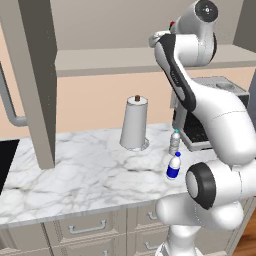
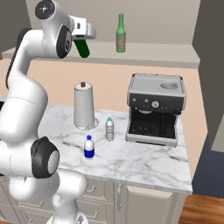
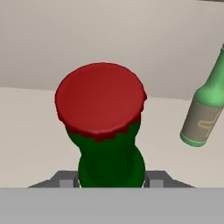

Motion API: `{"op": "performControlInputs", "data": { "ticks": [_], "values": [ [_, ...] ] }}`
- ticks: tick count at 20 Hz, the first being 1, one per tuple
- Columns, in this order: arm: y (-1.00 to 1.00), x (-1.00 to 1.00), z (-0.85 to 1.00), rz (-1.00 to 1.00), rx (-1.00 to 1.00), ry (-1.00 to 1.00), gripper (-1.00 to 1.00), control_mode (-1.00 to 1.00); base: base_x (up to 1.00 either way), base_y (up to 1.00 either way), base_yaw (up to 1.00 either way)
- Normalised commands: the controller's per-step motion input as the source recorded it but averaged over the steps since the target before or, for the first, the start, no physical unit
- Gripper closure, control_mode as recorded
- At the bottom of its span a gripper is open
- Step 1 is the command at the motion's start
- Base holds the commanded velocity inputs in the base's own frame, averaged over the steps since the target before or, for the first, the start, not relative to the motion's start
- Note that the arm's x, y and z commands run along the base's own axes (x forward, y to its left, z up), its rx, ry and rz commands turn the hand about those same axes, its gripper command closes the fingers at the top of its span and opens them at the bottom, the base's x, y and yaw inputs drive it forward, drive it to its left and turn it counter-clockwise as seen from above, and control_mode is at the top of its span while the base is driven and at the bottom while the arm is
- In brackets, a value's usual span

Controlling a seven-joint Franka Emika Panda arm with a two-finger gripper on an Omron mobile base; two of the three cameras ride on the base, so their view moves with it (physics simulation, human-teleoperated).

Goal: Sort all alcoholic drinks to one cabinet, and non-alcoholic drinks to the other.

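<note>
The gripper (image 2: 82, 38) is clamped on the dark green, red-capped glass bottle (image 2: 82, 48), tilted near the cabinet shelf (image 2: 148, 54). Released tilted, it could topple or knock the upright olive-green, tan-labelled glass bottle (image 2: 120, 35) nearby.

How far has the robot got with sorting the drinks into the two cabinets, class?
Done, it seems: the olive-green bottle stands upright on the open cabinet shelf. In hand: the claw is shut on the dark green bottle, held up at that shelf, left of the olive one. Left: the blue-labelled bottle and the clear bottle stand on the marble counter.
</note>
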Motion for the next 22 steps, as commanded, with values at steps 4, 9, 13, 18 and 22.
{"op": "performControlInputs", "data": {
  "ticks": [4, 9, 13, 18, 22],
  "values": [
    [0.03, 0.35, 0.00, -0.01, 0.00, 0.00, 1.00, -1.00, 0.00, 0.00, 0.00],
    [0.03, 0.30, -0.02, -0.02, 0.00, -0.01, 1.00, -1.00, 0.00, 0.00, 0.00],
    [0.01, 0.28, -0.05, -0.02, 0.00, -0.02, 1.00, -1.00, 0.00, 0.00, 0.00],
    [0.00, 0.24, -0.08, -0.02, 0.00, -0.02, 1.00, -1.00, 0.00, 0.00, 0.00],
    [0.00, 0.22, -0.11, -0.02, 0.00, -0.02, 1.00, -1.00, 0.00, 0.00, 0.00]
  ]
}}
